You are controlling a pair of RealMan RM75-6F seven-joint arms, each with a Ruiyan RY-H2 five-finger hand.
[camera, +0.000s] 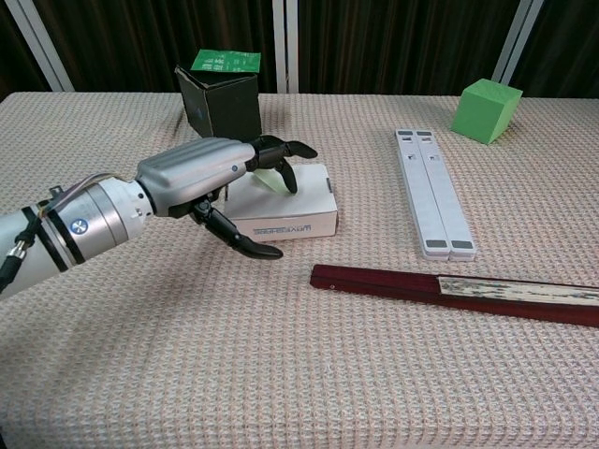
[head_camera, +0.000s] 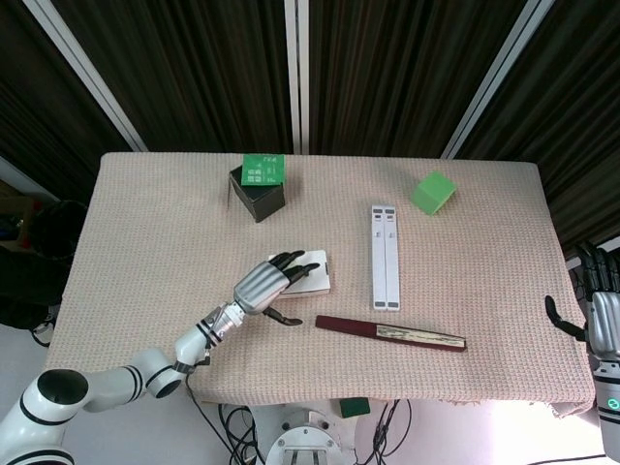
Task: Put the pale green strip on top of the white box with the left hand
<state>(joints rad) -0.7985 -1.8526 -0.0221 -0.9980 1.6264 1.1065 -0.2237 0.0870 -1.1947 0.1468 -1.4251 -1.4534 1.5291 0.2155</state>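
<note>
While the silver left hand [camera: 220, 182] hung over the flat white cardboard box [camera: 286, 215], the bit that mattered was the little pale green strip [camera: 270, 180] tucked right under its dark fingertips [camera: 284, 150], sitting over the box's top face near the back edge. From the chest view I honestly couldn't tell if the strip was resting on the lid or was pinched, since the curled fingers covered most of it; only a small green sliver peeked out below them. The thumb [camera: 236, 240] stuck out low in front of the box, apart from the other fingers, so the grip looked loose to me. The strip's long axis I couldn't make out. The hand came in from the box's left side, so pulling back that way seemed the natural exit. The right hand [head_camera: 601, 315] was way off at the table's far right edge, fingers spread, holding nothing, nowhere near the action.
</note>
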